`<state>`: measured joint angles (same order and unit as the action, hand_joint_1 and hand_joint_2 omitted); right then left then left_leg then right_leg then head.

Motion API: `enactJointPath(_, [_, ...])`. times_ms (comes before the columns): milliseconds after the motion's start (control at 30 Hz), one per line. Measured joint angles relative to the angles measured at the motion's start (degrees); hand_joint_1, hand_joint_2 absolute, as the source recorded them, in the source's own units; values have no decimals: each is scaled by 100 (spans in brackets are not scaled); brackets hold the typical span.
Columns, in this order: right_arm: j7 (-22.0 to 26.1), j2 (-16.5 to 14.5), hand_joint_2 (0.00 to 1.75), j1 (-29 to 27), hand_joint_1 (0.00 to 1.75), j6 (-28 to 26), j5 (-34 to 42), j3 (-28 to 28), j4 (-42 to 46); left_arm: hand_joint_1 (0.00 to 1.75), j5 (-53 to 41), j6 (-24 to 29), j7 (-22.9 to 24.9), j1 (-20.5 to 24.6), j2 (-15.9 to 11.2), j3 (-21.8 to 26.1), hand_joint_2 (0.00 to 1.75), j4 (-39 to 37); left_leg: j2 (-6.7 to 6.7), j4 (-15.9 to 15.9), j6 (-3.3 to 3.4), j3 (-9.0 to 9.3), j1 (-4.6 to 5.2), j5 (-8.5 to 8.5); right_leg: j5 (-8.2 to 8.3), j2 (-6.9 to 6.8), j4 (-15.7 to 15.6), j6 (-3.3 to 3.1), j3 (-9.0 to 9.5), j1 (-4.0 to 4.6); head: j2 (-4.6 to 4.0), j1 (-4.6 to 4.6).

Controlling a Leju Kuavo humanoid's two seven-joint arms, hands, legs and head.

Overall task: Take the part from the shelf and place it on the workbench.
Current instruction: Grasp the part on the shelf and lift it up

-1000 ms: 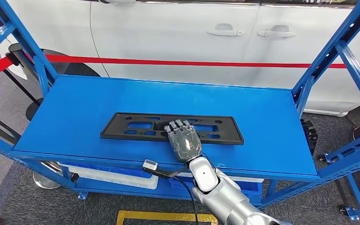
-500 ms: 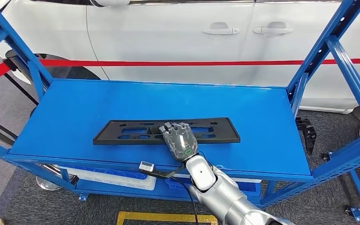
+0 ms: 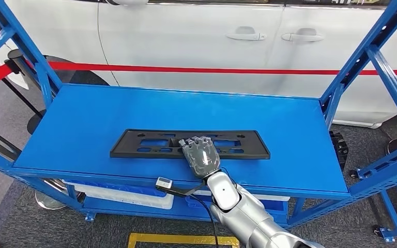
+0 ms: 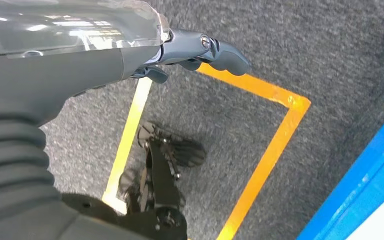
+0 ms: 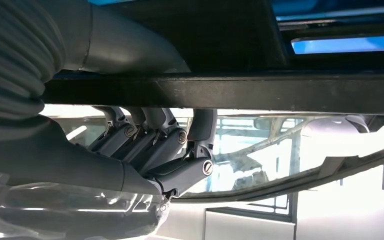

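Observation:
The part is a long black plate with cut-outs [image 3: 144, 143], held up and tilted by my right hand above the blue shelf top [image 3: 108, 108]. My right hand [image 3: 201, 155] sits at the plate's near edge, right of its middle, with the fingers curled into the cut-out near its middle. In the right wrist view the fingers [image 5: 150, 145] hook into the black part [image 5: 280, 92] and the thumb lies beneath it. My left hand [image 4: 80, 55] hangs over the grey floor, its fingers [image 4: 220, 50] apart and holding nothing.
Blue uprights [image 3: 362, 62] stand at both ends of the shelf. A white car [image 3: 212, 46] and a red barrier tape [image 3: 186, 69] are close behind it. A white bin [image 3: 119, 194] sits on the lower level. Yellow tape [image 3: 181, 239] marks the floor in front.
My right hand's fingers stay hooked into the cut-out near the plate's middle. The head view swayed slightly; the plate stays in place.

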<state>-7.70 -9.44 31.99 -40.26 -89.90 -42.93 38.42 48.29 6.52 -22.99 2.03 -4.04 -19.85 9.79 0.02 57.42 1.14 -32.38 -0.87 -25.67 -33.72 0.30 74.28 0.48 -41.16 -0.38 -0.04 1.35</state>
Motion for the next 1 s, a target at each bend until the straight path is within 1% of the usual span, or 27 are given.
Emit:
enactJointPath(33, [5,1,175,-8,171,0,5,15,-7,0,-11,14,-1,-1,-1,-14,175,0,-3,5,-2,0,0,-2,58,0,39,-2,-23,-2,0,0])
enactJointPath(67, [26,2,175,-12,171,-1,20,31,-10,0,-19,23,-7,-1,0,-27,175,0,-9,12,-6,6,0,-8,219,-1,-154,-12,68,-4,0,-1])
enactJointPath(100, [72,2,175,-13,171,-2,53,50,-9,0,-25,25,-20,-1,1,-38,175,0,-16,20,-16,14,0,-17,433,-1,-523,-30,248,-4,0,-1])
enactJointPath(133, [150,2,175,-12,171,-3,106,73,-5,0,-26,19,-44,0,2,-47,175,0,-24,31,-33,18,5,-30,593,-2,-922,-55,447,-1,0,0])
enactJointPath(167, [262,-1,175,-15,171,-4,185,101,3,0,-23,9,-73,2,3,-52,175,0,-32,47,-55,15,17,-44,700,-2,-1243,-78,598,6,0,2])
enactJointPath(200, [401,-4,175,-28,171,-4,291,139,22,0,-20,-2,-99,3,4,-56,175,0,-38,57,-84,9,26,-52,739,0,-1433,-97,682,15,0,3])
enactJointPath(233, [578,-7,175,-54,171,-4,433,188,57,0,-15,-10,-122,2,5,-61,175,0,-41,59,-115,3,32,-55,725,3,-1498,-117,704,29,0,4])
enactJointPath(300, [1041,-9,175,-145,171,-6,840,314,207,0,4,-16,-159,-1,7,-71,175,0,-43,52,-180,0,24,-64,746,6,-1536,-169,706,31,0,5])
enactJointPath(333, [1304,-9,175,-202,171,-7,1099,385,324,0,15,-20,-176,-3,9,-75,175,0,-40,99,-209,-16,17,-112,758,4,-1558,-200,717,23,0,6])
enactJointPath(367, [1552,-9,175,-255,171,-8,1382,451,459,0,23,-26,-190,-3,12,-77,175,0,-37,243,-236,-75,12,-215,770,0,-1580,-229,726,10,0,9])
enactJointPath(400, [1780,-4,175,-303,171,-3,1696,507,604,0,27,-34,-198,-2,14,-77,175,0,-33,500,-258,-189,5,-372,776,-3,-1594,-251,732,1,0,12])
enactJointPath(467, [2196,27,175,-390,171,38,2418,604,935,0,33,-54,-208,-5,18,-77,175,0,-30,1261,-295,-531,-2,-728,772,-3,-1593,-278,729,13,0,14])
enactJointPath(500, [2376,57,175,-434,171,72,2782,645,1121,0,36,-62,-214,-9,20,-77,175,0,-30,1555,-305,-668,-5,-818,768,0,-1588,-283,730,19,0,14])
enactJointPath(533, [2534,91,175,-480,171,102,3120,686,1315,0,41,-66,-226,-15,22,-77,175,0,-30,1671,-308,-724,-5,-804,763,5,-1582,-288,734,24,0,14])
enactJointPath(567, [2671,127,175,-524,171,127,3417,723,1505,0,51,-69,-246,-19,25,-77,175,0,-30,1546,-302,-667,-5,-676,758,11,-1574,-287,739,25,0,14])
enactJointPath(633, [2911,201,175,-609,171,171,3928,796,1877,0,75,-70,-299,-19,26,-77,175,0,-29,870,-271,-346,-4,-282,744,25,-1564,-276,757,26,0,14])
enactJointPath(667, [2983,225,175,-635,171,188,4077,819,1995,0,84,-70,-320,-18,26,-77,175,0,-29,597,-259,-214,-4,-145,739,29,-1562,-270,763,26,0,14])
enactJointPath(700, [3023,239,175,-650,171,200,4161,832,2070,0,87,-71,-331,-17,26,-77,175,0,-29,445,-251,-139,-4,-74,737,31,-1561,-266,768,26,0,14])
enactJointPath(833, [3030,242,175,-656,171,203,4178,835,2087,0,87,-71,-333,-17,26,-77,175,0,-28,402,-247,-118,-4,-58,736,31,-1561,-265,768,26,0,14])
enactJointPath(900, [3084,260,175,-679,171,224,4291,854,2176,0,91,-75,-349,-16,26,-77,175,0,-29,260,-233,-50,5,-52,732,33,-1559,-256,767,34,0,13])
enactJointPath(967, [3204,300,175,-719,171,265,4534,891,2343,0,97,-83,-387,-16,26,-77,175,0,-33,101,-211,22,27,-77,728,36,-1549,-237,755,52,0,12])
enactJointPath(1000, [3379,370,175,-802,171,396,4948,948,2634,0,108,-90,-437,-21,26,-77,175,0,-38,60,-178,31,43,-87,736,36,-1552,-201,745,55,0,10])
